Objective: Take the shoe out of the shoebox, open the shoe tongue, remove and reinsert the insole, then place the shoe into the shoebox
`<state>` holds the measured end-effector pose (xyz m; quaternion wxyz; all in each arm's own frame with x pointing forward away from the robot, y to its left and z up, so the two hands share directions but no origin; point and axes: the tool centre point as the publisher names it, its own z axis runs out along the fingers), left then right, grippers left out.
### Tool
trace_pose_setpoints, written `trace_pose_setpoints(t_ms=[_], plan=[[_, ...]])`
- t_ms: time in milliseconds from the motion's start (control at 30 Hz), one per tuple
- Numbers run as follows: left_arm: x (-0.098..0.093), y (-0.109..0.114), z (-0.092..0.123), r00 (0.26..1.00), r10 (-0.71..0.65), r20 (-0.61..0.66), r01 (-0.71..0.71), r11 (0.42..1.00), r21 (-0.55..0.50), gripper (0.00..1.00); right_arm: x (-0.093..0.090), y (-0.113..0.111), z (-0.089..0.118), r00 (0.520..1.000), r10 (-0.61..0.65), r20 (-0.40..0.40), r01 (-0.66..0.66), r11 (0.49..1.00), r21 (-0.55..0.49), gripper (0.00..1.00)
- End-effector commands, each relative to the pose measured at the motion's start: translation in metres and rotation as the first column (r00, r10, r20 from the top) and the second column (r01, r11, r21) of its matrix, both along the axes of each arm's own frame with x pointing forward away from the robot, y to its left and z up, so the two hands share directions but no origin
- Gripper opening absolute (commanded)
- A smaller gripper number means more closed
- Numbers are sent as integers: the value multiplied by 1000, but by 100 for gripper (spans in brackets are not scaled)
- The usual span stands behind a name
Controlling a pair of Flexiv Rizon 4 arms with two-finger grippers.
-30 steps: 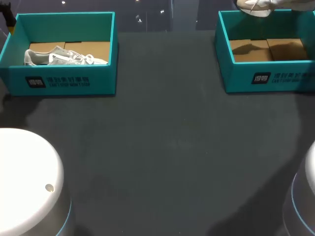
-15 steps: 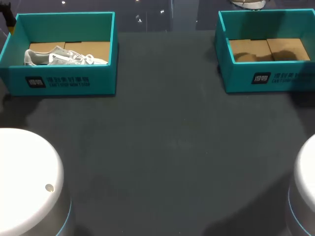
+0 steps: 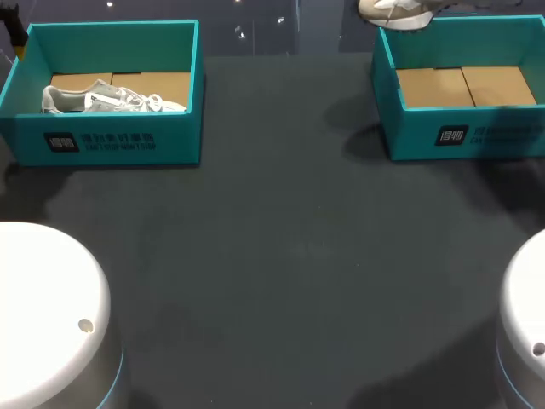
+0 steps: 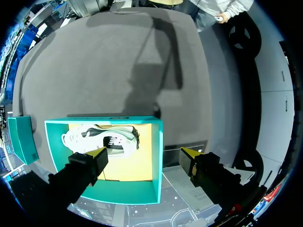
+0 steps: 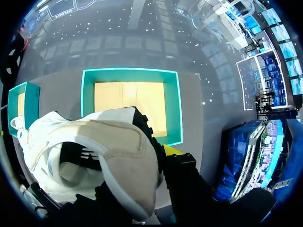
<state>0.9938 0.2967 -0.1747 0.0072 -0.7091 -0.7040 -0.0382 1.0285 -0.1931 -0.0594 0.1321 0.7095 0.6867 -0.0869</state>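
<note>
Now the shoe (image 3: 396,12), clamped in the right claw (image 5: 122,157), hangs further left; left claw (image 4: 143,155) gapes.

Your head camera sits above and behind the robot, looking down over the dark table (image 3: 289,256), with the left shoebox (image 3: 111,145) and right shoebox (image 3: 460,136) at its far corners. Your left wrist camera hangs high over the left shoebox (image 4: 158,156), facing straight down into it, so that box shows in both views. Your right wrist camera looks down on the right shoebox (image 5: 173,109), also shared with the head view, with the lifted shoe (image 5: 94,156) close under the lens.
</note>
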Motion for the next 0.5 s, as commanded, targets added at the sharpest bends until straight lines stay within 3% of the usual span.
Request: trace_pose_setpoints(t_ms=[33,500], plan=[[0,0,0,1000,-1,-1,1,1000,1,100,-39,26,1,998,10,70,-8,999,-32,0],[0,0,0,1000,-1,-1,1,1000,1,100,-143,88,-15,994,-18,109,23,999,-45,0]])
